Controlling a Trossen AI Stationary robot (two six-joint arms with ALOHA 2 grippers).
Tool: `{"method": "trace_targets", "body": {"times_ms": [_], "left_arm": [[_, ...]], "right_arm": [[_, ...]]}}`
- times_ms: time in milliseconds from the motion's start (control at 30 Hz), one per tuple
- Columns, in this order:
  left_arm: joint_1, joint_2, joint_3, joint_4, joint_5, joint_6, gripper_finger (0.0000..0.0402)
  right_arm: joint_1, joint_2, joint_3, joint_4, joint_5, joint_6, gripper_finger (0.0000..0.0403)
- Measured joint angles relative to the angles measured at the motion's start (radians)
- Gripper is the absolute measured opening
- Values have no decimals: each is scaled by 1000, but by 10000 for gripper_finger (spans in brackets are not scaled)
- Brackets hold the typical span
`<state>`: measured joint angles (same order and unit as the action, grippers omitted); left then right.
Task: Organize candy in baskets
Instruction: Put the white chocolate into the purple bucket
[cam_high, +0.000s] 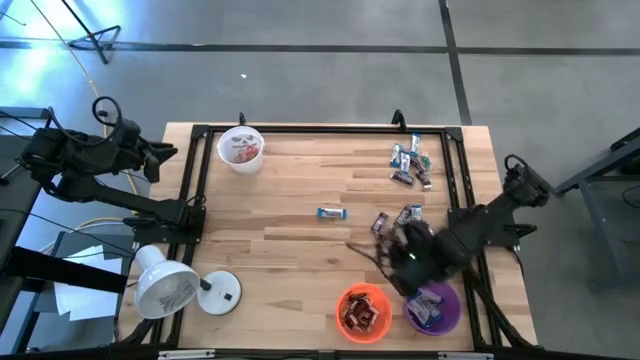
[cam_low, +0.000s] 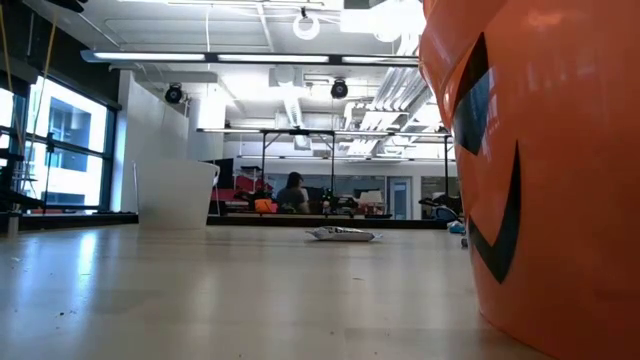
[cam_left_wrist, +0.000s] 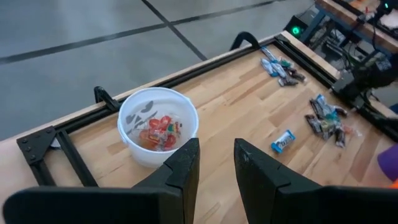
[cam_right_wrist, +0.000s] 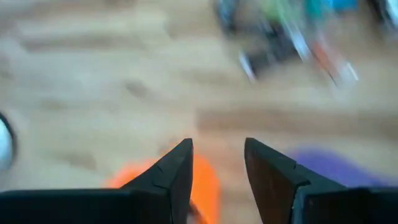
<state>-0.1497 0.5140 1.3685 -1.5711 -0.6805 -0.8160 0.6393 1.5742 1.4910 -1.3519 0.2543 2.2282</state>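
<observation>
Your right claw (cam_right_wrist: 217, 163) hangs released and empty between the orange basket (cam_high: 363, 311) and purple basket (cam_high: 433, 308); aim squarely over one candy (cam_high: 331, 213) before clenching; left claw (cam_left_wrist: 216, 163) waits parted

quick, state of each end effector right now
Left end effector: open, holding nothing, parked off the table's left edge.
Right end effector: open, empty, above the orange basket and purple basket.

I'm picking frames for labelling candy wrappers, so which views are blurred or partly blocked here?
Right wrist view: smeared throughout, the candy only coloured streaks, the orange basket a blob. Low view: the orange basket close up fills the right side, and one candy bar lies small and far off. High and left wrist views: sharp; the white basket shows clearly.
</observation>
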Motion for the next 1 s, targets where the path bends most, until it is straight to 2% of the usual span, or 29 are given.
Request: {"method": "trace_targets", "body": {"times_ms": [133, 300, 400, 567, 633, 733, 800, 1000], "left_arm": [[0, 0, 0, 0, 29, 10, 88], [0, 0, 0, 0, 88, 67, 88], [0, 0, 0, 0, 117, 96, 88], [0, 0, 0, 0, 121, 145, 88], [0, 0, 0, 0, 122, 169, 88], [0, 0, 0, 0, 142, 203, 88], [0, 0, 0, 0, 165, 231, 88], [0, 0, 0, 0, 204, 271, 88]], "right_arm": [[-136, 34, 0, 50, 100, -201, 139], [-293, 117, 0, 223, 84, -501, 139], [-358, 163, 0, 282, 51, -570, 139], [-436, 225, 0, 296, 64, -610, 139], [-462, 253, 0, 315, 80, -691, 139], [-499, 305, 0, 379, 86, -861, 139], [-523, 333, 0, 441, 71, -1029, 139], [-597, 365, 0, 489, -77, -1492, 139]]}}
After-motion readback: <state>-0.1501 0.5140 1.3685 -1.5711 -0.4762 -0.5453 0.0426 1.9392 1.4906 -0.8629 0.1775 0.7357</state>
